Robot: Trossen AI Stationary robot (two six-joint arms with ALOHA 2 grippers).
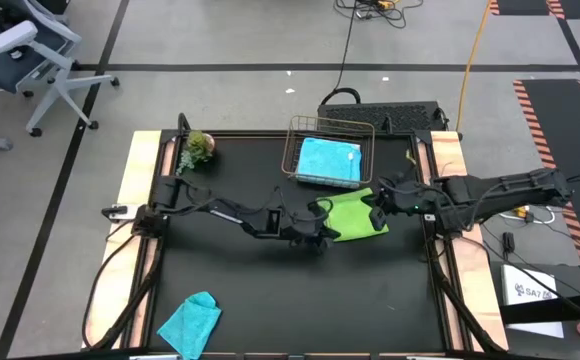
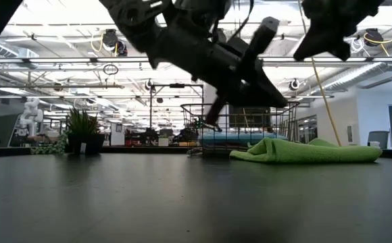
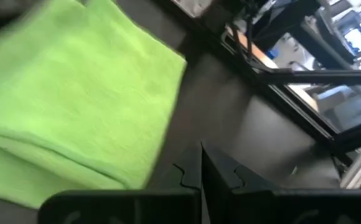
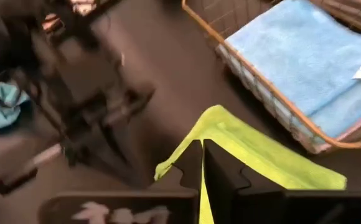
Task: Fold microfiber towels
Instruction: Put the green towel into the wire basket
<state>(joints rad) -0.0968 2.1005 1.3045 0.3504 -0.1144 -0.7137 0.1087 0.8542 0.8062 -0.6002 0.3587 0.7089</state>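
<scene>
A lime green towel lies folded in several layers on the black table, right of centre; it also shows in the low view. My left gripper is shut, low over the bare table just beside the towel's near left corner, and touches nothing. My right gripper is nearly shut and empty, raised above the towel's right part. A sky blue towel lies folded in the wire basket. A teal towel lies crumpled at the table's near left.
The wire basket stands just beyond the green towel, toward the far edge. A small potted plant sits at the far left corner. Bare black table lies between the green towel and the teal one.
</scene>
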